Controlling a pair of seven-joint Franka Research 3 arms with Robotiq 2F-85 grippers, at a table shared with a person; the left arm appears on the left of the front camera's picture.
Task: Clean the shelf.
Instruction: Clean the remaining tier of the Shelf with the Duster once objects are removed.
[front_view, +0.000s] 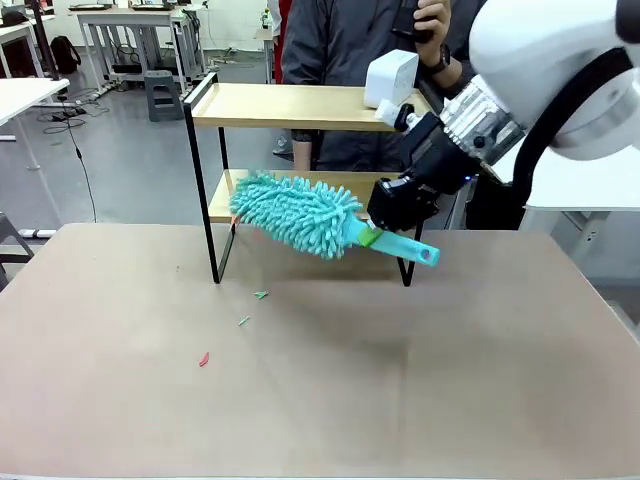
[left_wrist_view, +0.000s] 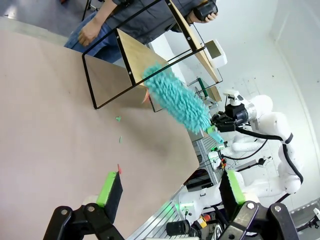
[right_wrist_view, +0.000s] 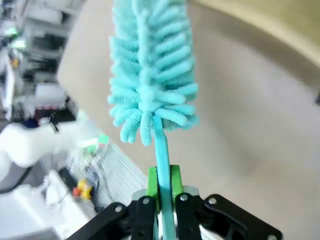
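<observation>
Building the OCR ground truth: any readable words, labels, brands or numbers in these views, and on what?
No readable text in any view.
duster: plain, no print to be seen.
shelf: bare boards and frame, no label to be seen.
white box on the top board: the faces in view are blank.
Background gear in the left wrist and right wrist views: too small and blurred to read.

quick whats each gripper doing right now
Left gripper: open, holding nothing.
Right gripper: closed on the handle of the duster.
</observation>
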